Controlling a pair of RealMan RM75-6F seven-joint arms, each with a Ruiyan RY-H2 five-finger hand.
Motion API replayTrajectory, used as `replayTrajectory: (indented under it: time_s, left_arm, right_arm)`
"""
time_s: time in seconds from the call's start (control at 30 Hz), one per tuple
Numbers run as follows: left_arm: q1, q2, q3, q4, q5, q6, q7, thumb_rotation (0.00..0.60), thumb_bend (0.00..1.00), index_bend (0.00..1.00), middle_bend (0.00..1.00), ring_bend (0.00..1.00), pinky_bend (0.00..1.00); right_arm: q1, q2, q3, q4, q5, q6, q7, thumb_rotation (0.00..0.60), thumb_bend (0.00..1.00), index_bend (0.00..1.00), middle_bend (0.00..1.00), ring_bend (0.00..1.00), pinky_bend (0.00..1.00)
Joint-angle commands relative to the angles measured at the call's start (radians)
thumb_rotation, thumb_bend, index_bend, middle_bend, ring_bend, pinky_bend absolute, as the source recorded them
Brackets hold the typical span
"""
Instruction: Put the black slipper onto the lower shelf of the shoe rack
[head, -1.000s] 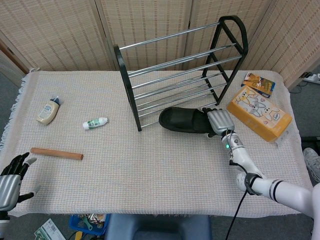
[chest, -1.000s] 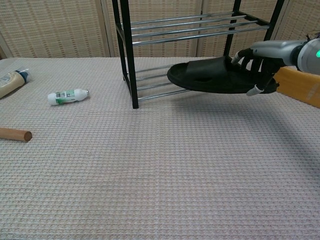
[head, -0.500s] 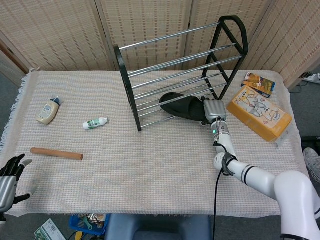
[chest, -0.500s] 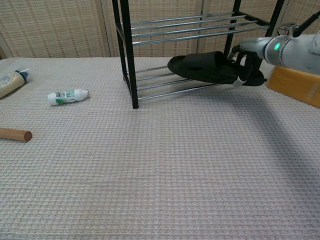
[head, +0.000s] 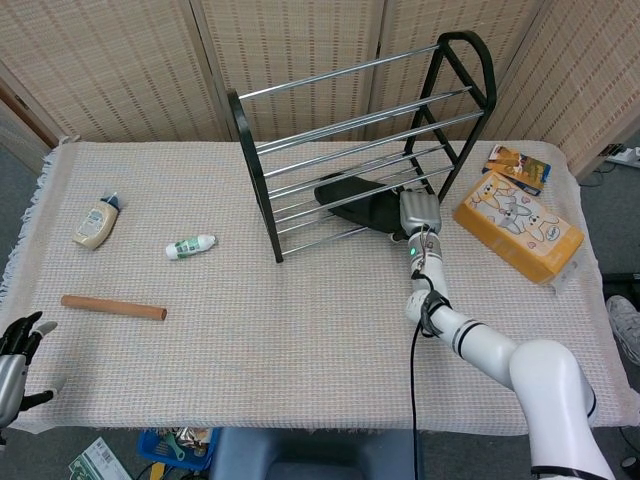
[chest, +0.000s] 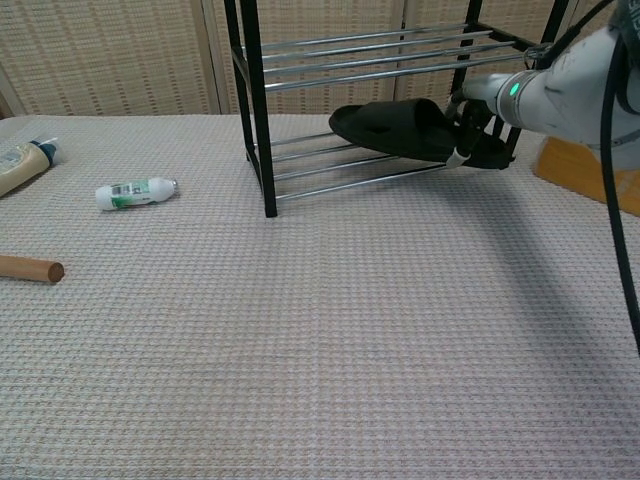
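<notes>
The black slipper (head: 352, 198) had gone from hanging in front of the shoe rack (head: 362, 140), clear of the bars, to lying with its toe end pushed in over the lower shelf (chest: 345, 172). In the head view it sat just right of the frame's centre, under the upper rails; in the chest view it showed near the top, right of the middle, toe pointing left and slightly raised. A second before, it was out over the cloth; half a second before, it had reached the front rails. By this moment most of its length was inside the frame, though I could not tell whether the sole rested flat on the rails or was carried by my grip.

My right hand (chest: 478, 125) gripped the heel end, fingers curled round it, right at the rack's right front leg. My arm had swung inward with it, so the forearm ran a little more upright in the head view, still in from the lower right.

My left hand (head: 14, 352) lay at the lower left corner of the head view, fingers spread, holding nothing; it had slid further out of frame over the second.

I judged the placing nearly done: what remained was to settle the heel and let go.

Further out, the wooden stick (head: 113, 307), small bottle (head: 190, 245) and cream tube (head: 95, 222) on the left, and the yellow box (head: 518, 226) on the right, lay where they had been.
</notes>
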Motion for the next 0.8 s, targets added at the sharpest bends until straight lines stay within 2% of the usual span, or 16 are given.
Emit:
replayTrajectory:
  time_s: [0.03, 0.13, 0.23, 0.37, 0.47, 0.5, 0.67, 0.73, 0.8]
  left_arm:
    - [0.000, 0.001, 0.000, 0.000, -0.001, -0.001, 0.001, 0.600, 0.24, 0.20, 0.10, 0.10, 0.25]
    - [0.000, -0.001, -0.001, 0.000, -0.003, -0.003, 0.000, 0.600, 0.24, 0.20, 0.10, 0.10, 0.25]
    - [0.001, -0.003, 0.000, 0.002, -0.008, -0.009, 0.001, 0.600, 0.24, 0.21, 0.10, 0.10, 0.25]
    - [0.001, -0.005, 0.001, 0.003, -0.013, -0.015, 0.002, 0.600, 0.24, 0.24, 0.10, 0.10, 0.25]
    - [0.000, -0.005, 0.000, 0.001, -0.013, -0.016, 0.004, 0.600, 0.24, 0.25, 0.10, 0.10, 0.25]
    - [0.000, -0.004, 0.000, -0.001, -0.011, -0.015, 0.005, 0.600, 0.24, 0.25, 0.10, 0.10, 0.25]
    - [-0.002, -0.005, -0.001, -0.007, -0.003, -0.012, 0.007, 0.600, 0.24, 0.25, 0.10, 0.10, 0.25]
    - [-0.004, -0.006, 0.000, -0.009, 0.001, -0.013, 0.007, 0.600, 0.24, 0.25, 0.10, 0.10, 0.25]
    - [-0.005, -0.007, 0.000, -0.010, 0.002, -0.014, 0.008, 0.600, 0.24, 0.25, 0.10, 0.10, 0.25]
  right_arm:
    - [0.012, -0.015, 0.018, 0.021, 0.016, -0.009, -0.010, 0.600, 0.66, 0.09, 0.30, 0.26, 0.40]
    - [0.017, -0.027, 0.026, 0.039, 0.028, -0.020, -0.021, 0.600, 0.65, 0.01, 0.22, 0.18, 0.36]
    - [0.016, -0.039, 0.034, 0.057, 0.021, -0.032, -0.014, 0.600, 0.64, 0.00, 0.17, 0.11, 0.31]
    - [0.008, -0.045, 0.050, 0.068, 0.003, -0.049, 0.016, 0.600, 0.60, 0.00, 0.15, 0.08, 0.29]
    - [0.000, -0.039, 0.055, 0.059, -0.013, -0.061, 0.034, 0.600, 0.53, 0.00, 0.12, 0.06, 0.28]
    - [-0.004, -0.033, 0.052, 0.051, -0.025, -0.063, 0.037, 0.600, 0.48, 0.00, 0.12, 0.06, 0.28]
    - [-0.029, -0.003, 0.053, -0.010, -0.071, -0.055, 0.076, 0.600, 0.09, 0.00, 0.07, 0.02, 0.25]
    - [-0.040, 0.011, 0.052, -0.035, -0.089, -0.053, 0.094, 0.600, 0.00, 0.00, 0.05, 0.01, 0.22]
    - [-0.047, 0.018, 0.052, -0.052, -0.107, -0.050, 0.112, 0.600, 0.00, 0.00, 0.04, 0.00, 0.20]
